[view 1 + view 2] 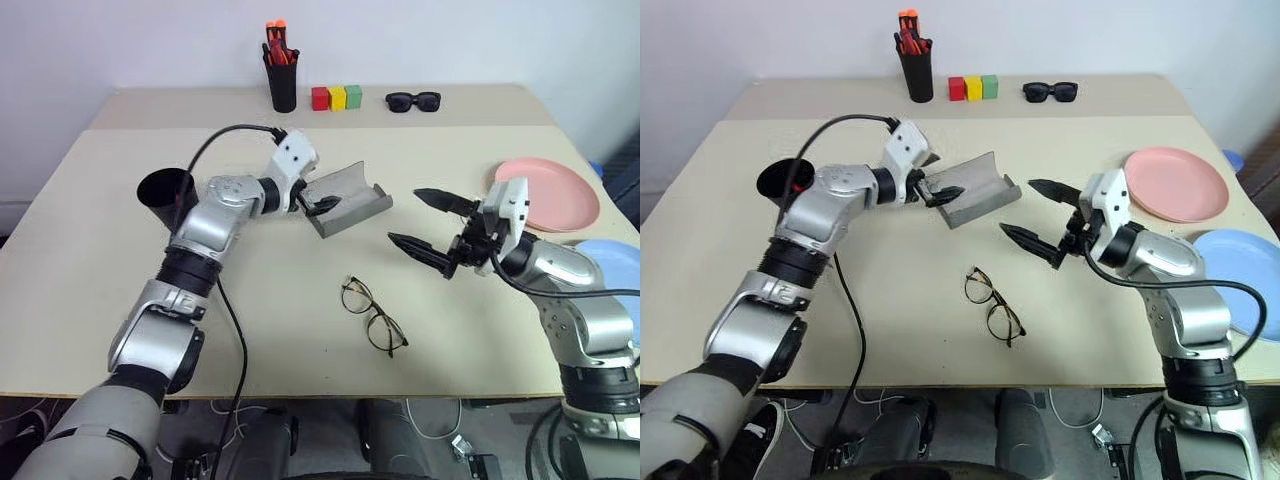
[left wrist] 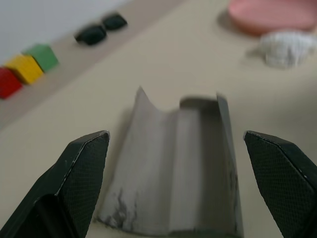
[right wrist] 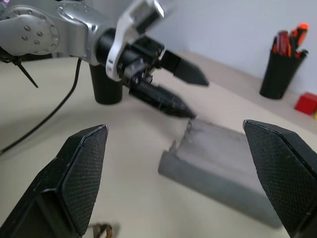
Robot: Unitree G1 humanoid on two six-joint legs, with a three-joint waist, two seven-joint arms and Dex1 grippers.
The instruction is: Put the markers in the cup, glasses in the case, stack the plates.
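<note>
A pale beige surface (image 1: 300, 330) stands against a plain white wall (image 1: 450, 40), with a seam running across it toward the far side. Near the middle lies the open grey case (image 1: 350, 200), lining up. The left hand (image 1: 322, 200) hangs at the case's left end with its fingers spread wide and holding nothing. The right hand (image 1: 432, 228) hovers just right of the case, fingers also spread wide and empty. The wire-rimmed glasses (image 1: 373, 315) lie on the near part of the surface, between the two arms and apart from the case. The black cup (image 1: 165, 198) stands at the left. The pink plate (image 1: 550, 192) sits at the right, the blue plate (image 1: 615, 268) nearer. Along the far edge are a black holder of orange-tipped markers (image 1: 281, 70), three coloured blocks (image 1: 337, 97) and dark sunglasses (image 1: 413, 101).
</note>
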